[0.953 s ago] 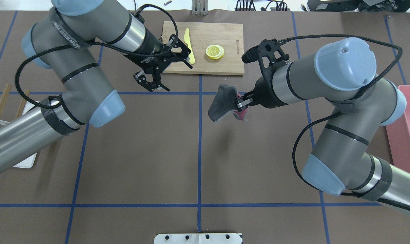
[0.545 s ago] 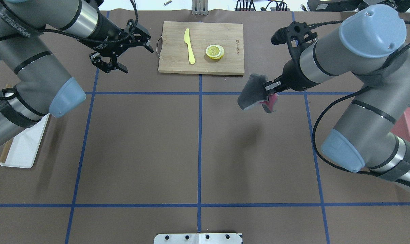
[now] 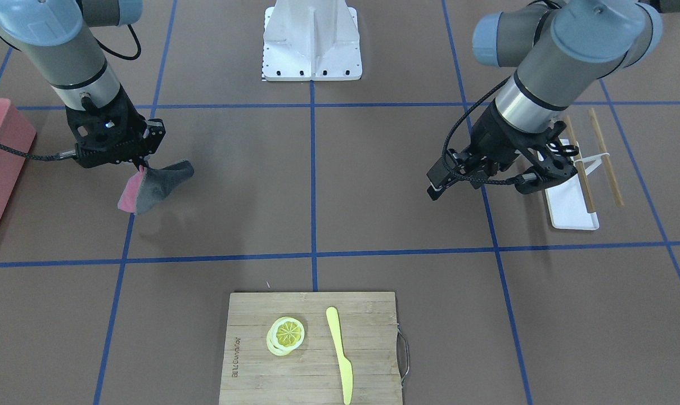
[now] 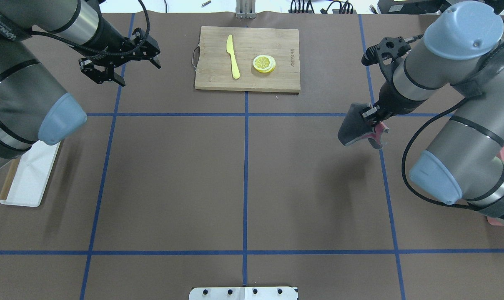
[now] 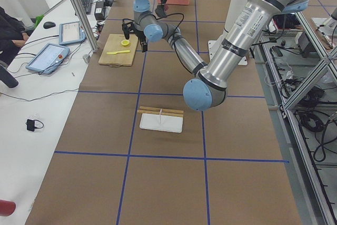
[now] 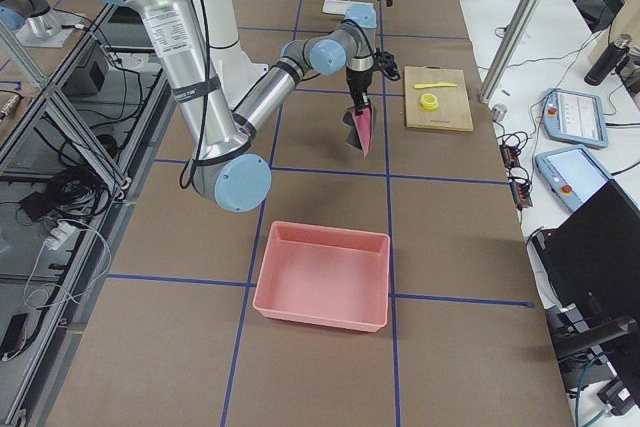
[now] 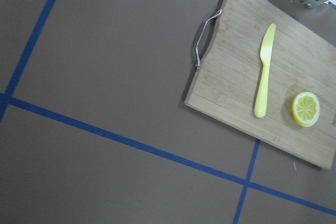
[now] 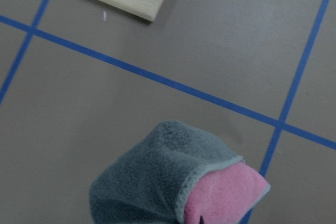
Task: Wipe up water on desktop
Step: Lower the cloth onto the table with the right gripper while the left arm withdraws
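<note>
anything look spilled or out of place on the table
Nothing stands out. No puddle or wet patch shows on the desktop; the grey and pink cloth hangs bunched from the right gripper, above the surface.

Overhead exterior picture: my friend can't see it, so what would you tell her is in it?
The robot's right hand pinches a grey-and-pink cloth, hanging above the brown desktop. Its left hand is open and empty at the far left, near a cutting board holding a yellow knife and a lemon slice.

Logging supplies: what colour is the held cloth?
The cloth is grey with a pink side; best in right wrist view.
</note>
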Robot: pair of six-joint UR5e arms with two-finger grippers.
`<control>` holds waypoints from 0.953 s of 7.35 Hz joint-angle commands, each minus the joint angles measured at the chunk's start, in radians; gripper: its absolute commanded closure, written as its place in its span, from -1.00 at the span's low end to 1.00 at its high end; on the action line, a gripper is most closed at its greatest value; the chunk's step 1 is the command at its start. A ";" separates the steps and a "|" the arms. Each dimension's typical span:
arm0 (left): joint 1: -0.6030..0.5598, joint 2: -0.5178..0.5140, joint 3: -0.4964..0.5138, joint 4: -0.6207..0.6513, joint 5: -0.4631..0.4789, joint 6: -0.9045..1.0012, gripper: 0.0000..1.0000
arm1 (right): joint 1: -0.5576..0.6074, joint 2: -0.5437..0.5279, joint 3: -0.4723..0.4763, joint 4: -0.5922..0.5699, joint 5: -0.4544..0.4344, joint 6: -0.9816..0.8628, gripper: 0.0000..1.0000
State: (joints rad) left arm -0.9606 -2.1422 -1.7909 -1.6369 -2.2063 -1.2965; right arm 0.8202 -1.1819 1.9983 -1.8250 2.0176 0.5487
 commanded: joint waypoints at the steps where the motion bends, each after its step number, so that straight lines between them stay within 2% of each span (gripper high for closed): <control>1: -0.071 0.055 -0.079 0.120 0.002 0.187 -0.96 | -0.082 0.001 -0.015 -0.118 -0.110 -0.027 1.00; 3: -0.116 0.093 -0.082 0.159 0.005 0.302 -0.96 | -0.081 -0.011 -0.058 -0.131 -0.128 -0.105 1.00; 5: -0.163 0.207 -0.105 0.158 0.023 0.452 -0.96 | -0.081 -0.010 -0.136 -0.117 -0.126 -0.171 1.00; 7: -0.168 0.228 -0.107 0.152 0.136 0.462 -0.96 | -0.101 -0.004 -0.164 -0.116 -0.120 -0.164 1.00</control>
State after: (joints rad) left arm -1.1226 -1.9329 -1.8970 -1.4824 -2.1339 -0.8507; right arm 0.7309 -1.1887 1.8529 -1.9417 1.8942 0.3873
